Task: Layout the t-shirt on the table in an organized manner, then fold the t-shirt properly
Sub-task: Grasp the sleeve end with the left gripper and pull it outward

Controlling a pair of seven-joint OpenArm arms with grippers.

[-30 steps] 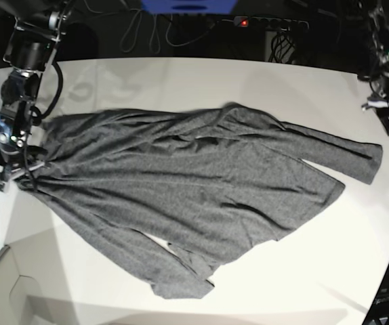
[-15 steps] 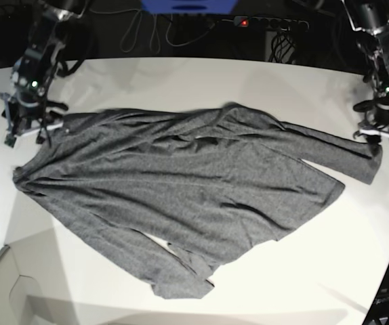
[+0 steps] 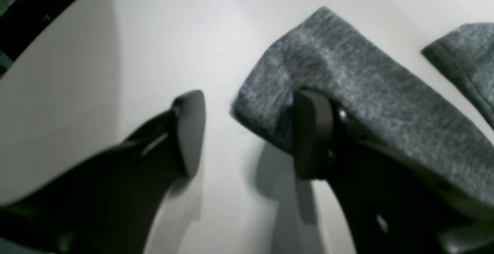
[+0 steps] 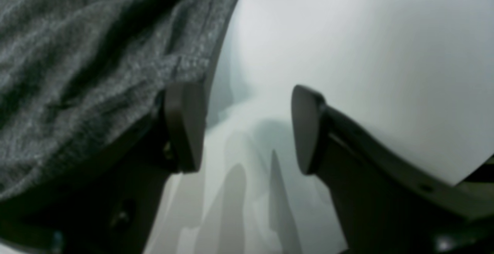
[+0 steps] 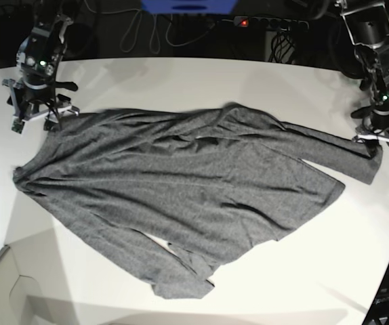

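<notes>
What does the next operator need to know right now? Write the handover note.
Left hand: open, straddling the sleeve cuff at the table edge, one finger over the fabric, no grip.
Right hand: open, empty, at the t-shirt corner on the opposite side.
T-shirt: spread diagonally, wrinkled, one sleeve bunched at the near edge.
Done: rough spread.
Left: straighten sleeves, smooth flat, then fold.

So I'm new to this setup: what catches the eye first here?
The dark-grey t-shirt sprawls crumpled and diagonal across the white table. The left gripper sits at a sleeve cuff, one of its fingers over the fabric. The right gripper hovers open at the opposite edge.
</notes>
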